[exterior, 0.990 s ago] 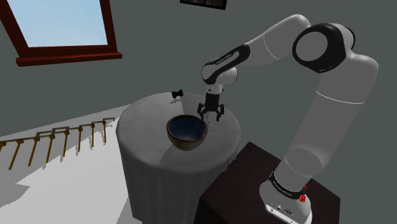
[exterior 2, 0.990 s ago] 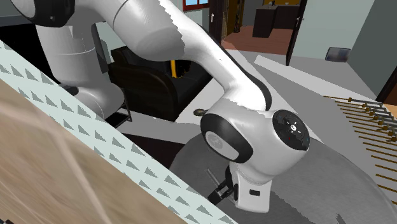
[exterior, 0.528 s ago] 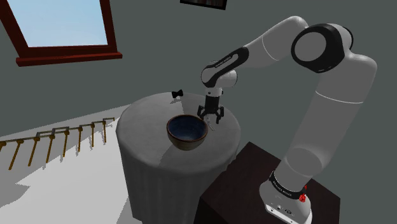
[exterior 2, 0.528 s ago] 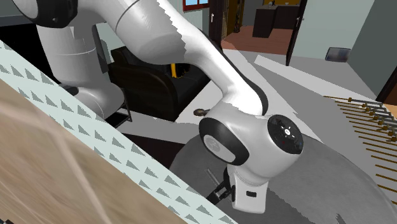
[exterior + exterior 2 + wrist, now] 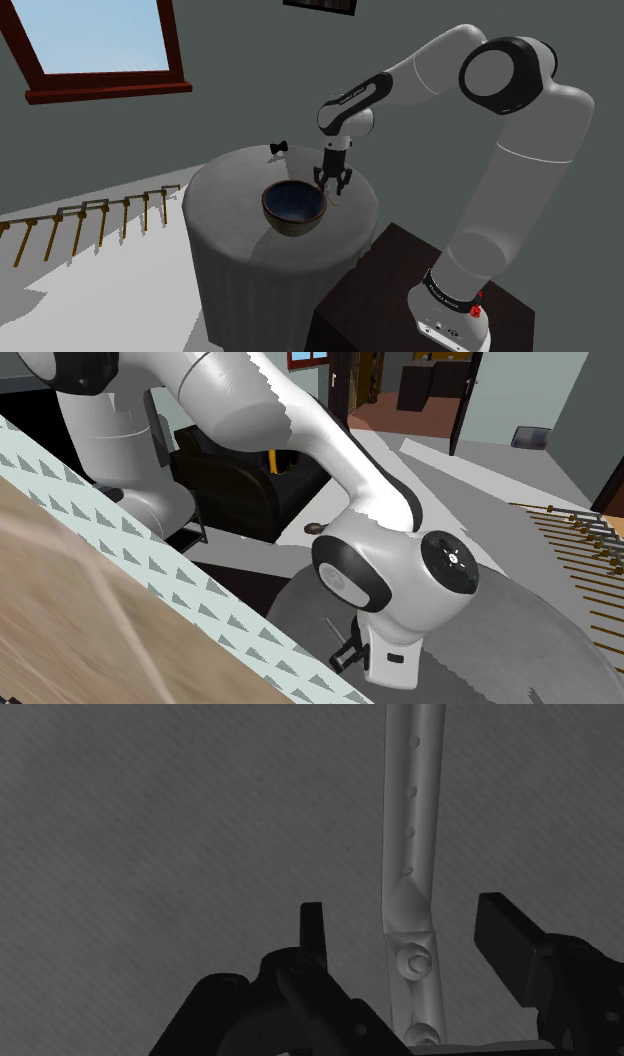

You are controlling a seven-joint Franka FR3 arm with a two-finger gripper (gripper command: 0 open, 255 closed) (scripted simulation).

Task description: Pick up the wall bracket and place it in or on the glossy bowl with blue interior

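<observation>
The wall bracket is a long pale grey strip with small holes, lying flat on the grey tablecloth. My gripper stands over one end of it, open. The strip runs between the two black fingers with a gap on each side, so nothing is clasped. In the shoulder view the gripper hangs low over the round table's right part. It is just to the right of and behind the dark bowl with the blue inside. The bowl sits upright near the table's front.
A small black object rests near the table's far edge. The dark box stand is at the lower right, close to the table. A window and a railing are off to the left.
The gripper's fingers have stayed open over the bracket. The hand has stayed in nearly the same spot beside the bowl, with only a small shift of the wrist.
</observation>
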